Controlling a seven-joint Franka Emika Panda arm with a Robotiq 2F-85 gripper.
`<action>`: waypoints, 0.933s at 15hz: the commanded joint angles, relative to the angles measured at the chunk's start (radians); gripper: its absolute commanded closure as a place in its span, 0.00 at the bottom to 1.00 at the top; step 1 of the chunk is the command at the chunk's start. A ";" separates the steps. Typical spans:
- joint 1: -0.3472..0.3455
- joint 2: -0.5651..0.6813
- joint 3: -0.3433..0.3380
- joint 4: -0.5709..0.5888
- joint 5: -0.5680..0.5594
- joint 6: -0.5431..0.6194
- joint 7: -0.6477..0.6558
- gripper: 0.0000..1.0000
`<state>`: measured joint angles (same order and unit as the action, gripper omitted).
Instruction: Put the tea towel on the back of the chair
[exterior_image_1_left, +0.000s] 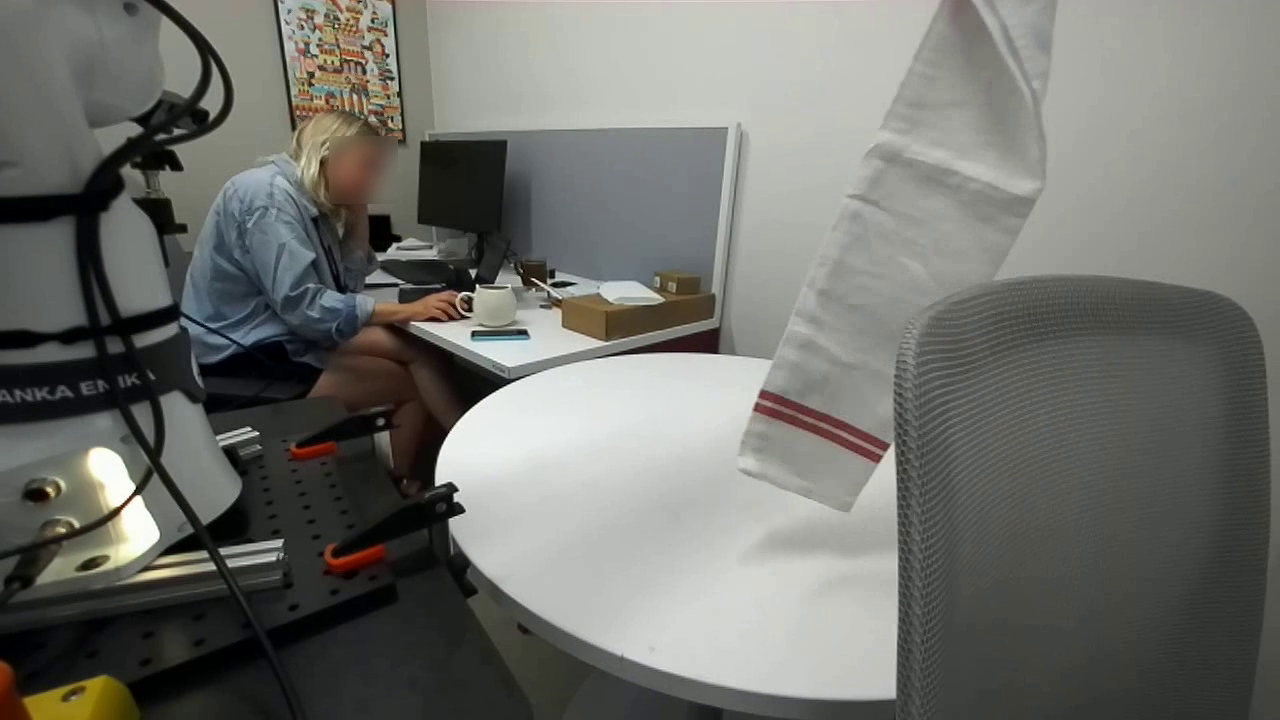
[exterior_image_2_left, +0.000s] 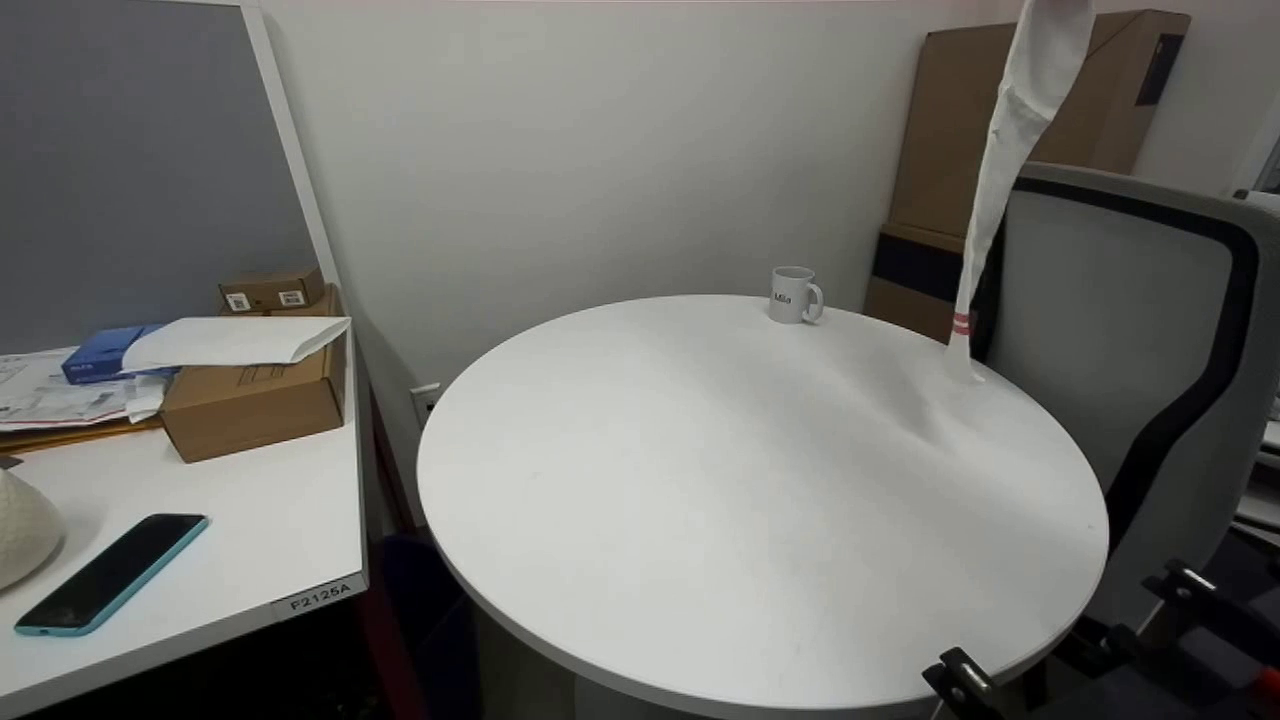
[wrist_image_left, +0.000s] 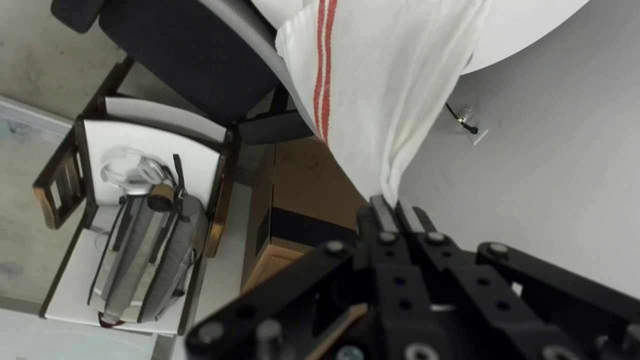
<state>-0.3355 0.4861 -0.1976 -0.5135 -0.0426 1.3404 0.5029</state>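
Note:
The tea towel is white with two red stripes. It hangs long and folded in both exterior views (exterior_image_1_left: 930, 210) (exterior_image_2_left: 1015, 120) and spreads out from the jaws in the wrist view (wrist_image_left: 370, 85). My gripper (wrist_image_left: 391, 202) is shut on its gathered end; the gripper is above the frame in both exterior views. The chair has a grey mesh back (exterior_image_1_left: 1080, 480), which also shows in an exterior view (exterior_image_2_left: 1110, 290) and edge-on in the wrist view (wrist_image_left: 250, 30). The towel's lower end hangs over the round table beside the chair back, partly behind it in an exterior view.
The round white table (exterior_image_1_left: 640, 500) stands against the chair. A white mug (exterior_image_2_left: 790, 297) sits at its far edge. Tall cardboard boxes (exterior_image_2_left: 925, 180) stand behind the chair. A person (exterior_image_1_left: 280, 240) sits at a desk (exterior_image_1_left: 520, 350). A wooden chair (wrist_image_left: 155, 112) holds a backpack (wrist_image_left: 150, 255).

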 joint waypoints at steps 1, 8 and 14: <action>-0.015 0.053 0.004 0.127 0.063 -0.091 0.200 0.99; -0.017 -0.013 0.019 0.046 0.100 -0.075 0.514 0.99; -0.079 -0.011 0.008 0.051 0.089 -0.083 0.500 0.99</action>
<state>-0.3732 0.4857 -0.1896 -0.4537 0.0268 1.2620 1.0176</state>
